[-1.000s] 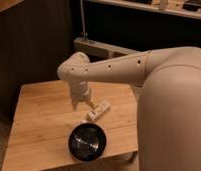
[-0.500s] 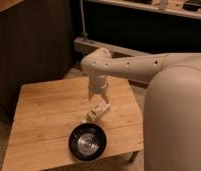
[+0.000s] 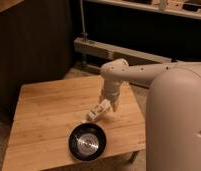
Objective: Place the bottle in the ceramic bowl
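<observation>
The small cream bottle (image 3: 95, 112) lies on its side on the wooden table (image 3: 49, 107), just above and right of the black ceramic bowl (image 3: 87, 141). The bowl has a shiny silvery centre, is empty, and stands near the table's front edge. My gripper (image 3: 108, 103) points down at the end of the white arm (image 3: 144, 75), right at the bottle's upper right end, close to it or touching it. It does not hold the bottle.
My large white body (image 3: 176, 125) fills the right side, next to the table's right edge. A dark wall and a low metal beam (image 3: 114, 50) stand behind the table.
The arm and gripper have swung to the right across the table and come down next to the bottle. The bottle and the bowl have stayed where they were.
</observation>
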Action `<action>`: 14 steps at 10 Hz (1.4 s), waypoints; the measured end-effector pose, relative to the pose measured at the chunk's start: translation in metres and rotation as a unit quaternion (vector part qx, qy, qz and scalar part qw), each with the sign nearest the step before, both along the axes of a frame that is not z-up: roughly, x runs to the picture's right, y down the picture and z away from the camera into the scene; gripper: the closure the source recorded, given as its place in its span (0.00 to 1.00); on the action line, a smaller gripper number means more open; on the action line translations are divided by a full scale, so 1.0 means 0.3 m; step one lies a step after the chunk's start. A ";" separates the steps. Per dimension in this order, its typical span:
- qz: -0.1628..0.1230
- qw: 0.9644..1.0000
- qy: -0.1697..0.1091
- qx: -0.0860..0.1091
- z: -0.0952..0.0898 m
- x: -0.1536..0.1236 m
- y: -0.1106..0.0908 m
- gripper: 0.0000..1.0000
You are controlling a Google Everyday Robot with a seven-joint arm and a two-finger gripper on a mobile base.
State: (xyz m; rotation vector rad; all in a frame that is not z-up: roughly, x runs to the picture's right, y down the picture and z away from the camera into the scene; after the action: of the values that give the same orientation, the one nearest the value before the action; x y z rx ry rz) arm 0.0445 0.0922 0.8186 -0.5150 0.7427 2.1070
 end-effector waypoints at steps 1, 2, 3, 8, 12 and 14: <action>0.002 1.000 0.001 0.000 0.011 -0.005 0.000 0.35; 0.003 1.000 -0.002 0.001 0.017 -0.025 -0.020 0.35; 0.000 1.000 -0.005 0.002 0.021 -0.036 -0.030 0.35; -0.017 0.999 -0.027 0.011 0.072 -0.117 -0.064 0.35; -0.032 0.999 -0.043 -0.002 0.147 -0.161 0.004 0.35; -0.034 0.998 -0.043 -0.013 0.166 -0.161 0.033 0.35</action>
State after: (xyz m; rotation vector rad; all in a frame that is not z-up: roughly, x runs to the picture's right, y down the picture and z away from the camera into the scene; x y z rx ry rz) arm -0.0038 0.1019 0.8686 -0.5830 0.7292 2.0019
